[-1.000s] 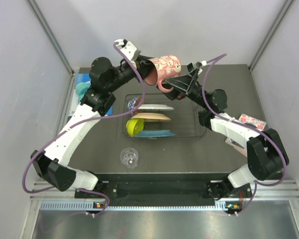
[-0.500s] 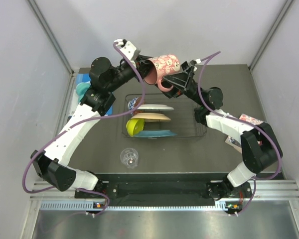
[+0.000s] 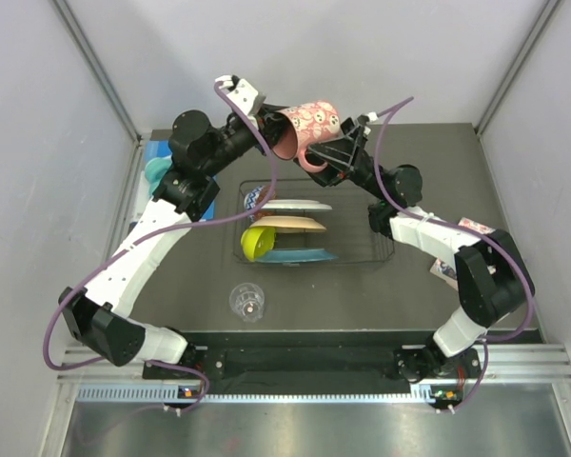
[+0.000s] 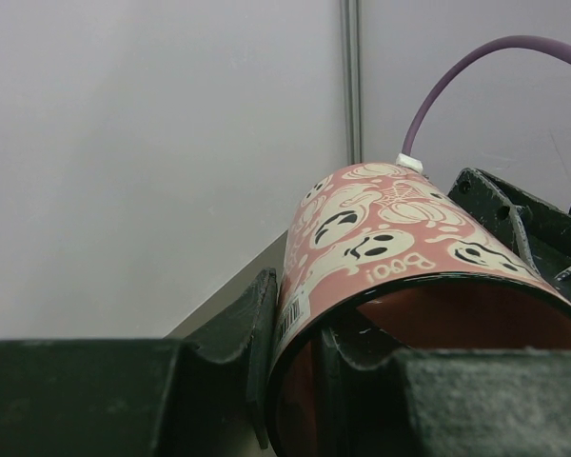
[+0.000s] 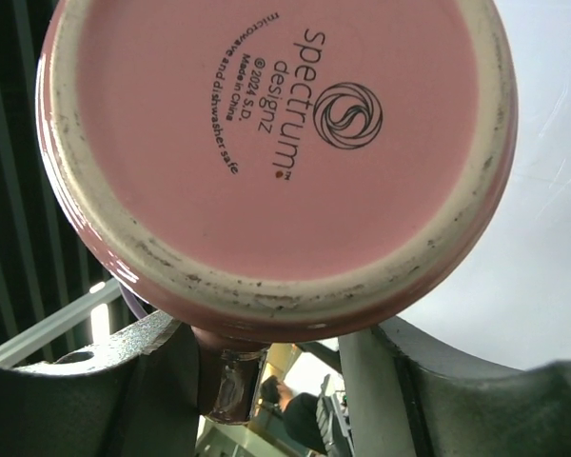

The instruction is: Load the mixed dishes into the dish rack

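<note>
Hanging in the air over the far side of the dark desk (image 3: 362,295), a pink mug printed with cream ghosts and pumpkins (image 3: 309,127) lies tilted on its side between two robot arms. The left claw (image 3: 268,131) pinches the mug's rim, one finger outside the wall (image 4: 262,352) and one inside the mouth (image 4: 341,367). The right claw (image 3: 335,158) meets the mug from the other end. Its wrist view shows the mug's pink base with a printed maker's mark (image 5: 276,143), and the handle (image 5: 230,381) sits between spread fingers, a gap showing beside the right-hand finger (image 5: 428,390), so this claw is not clamped.

Below the mug, a black thin-wire dish rack (image 3: 366,233) rests on the desk. It holds a white plate with red shapes (image 3: 295,206), a cream floral plate (image 3: 290,224), a teal scalloped plate (image 3: 306,255), a lime-green bowl (image 3: 257,242) and a blue-patterned bowl (image 3: 253,197). A small clear glass (image 3: 248,302) stands on the desk nearer the arm bases, apart from the rack. Teal headphones (image 3: 155,171) lie at the left edge, and a printed card (image 3: 478,229) at the right.
</note>
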{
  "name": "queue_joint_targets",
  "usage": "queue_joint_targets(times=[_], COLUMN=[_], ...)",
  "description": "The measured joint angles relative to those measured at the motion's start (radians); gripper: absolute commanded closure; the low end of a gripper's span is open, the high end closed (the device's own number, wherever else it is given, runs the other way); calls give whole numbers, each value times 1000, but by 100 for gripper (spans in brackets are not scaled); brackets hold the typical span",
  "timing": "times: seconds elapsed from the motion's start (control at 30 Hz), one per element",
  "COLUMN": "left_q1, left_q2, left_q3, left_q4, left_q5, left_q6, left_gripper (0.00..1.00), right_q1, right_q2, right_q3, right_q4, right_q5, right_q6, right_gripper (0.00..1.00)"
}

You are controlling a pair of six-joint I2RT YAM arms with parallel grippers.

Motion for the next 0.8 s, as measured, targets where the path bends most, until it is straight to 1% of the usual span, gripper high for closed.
queue_joint_targets(times=[0.5,0.6,0.63,0.7,0.73,0.8], left_q1=[2,1,0,1,1,1], left_q2=[-5,-6,-6,-7,-8,-14], left_q3=[-4,-4,-5,-7,-10,-20], left_q4=[39,40,39,47,48,51], left_q5=[-3,0,1,2,3,4], left_q6=[3,4,5,18,29,52], left_gripper=[100,100,100,100,100,100], right_q1=[9,15,16,16,16,17], right_q2=[5,5,5,5,5,5], right_q3=[53,60,60,64,64,64], right_q4=[-29,-30,-31,-35,-37,-40], right_q5=[-36,-44,-47,-61,-72,-94], right_q6=[10,7,8,10,12,24], right_gripper=[48,55,62,69,77,86])
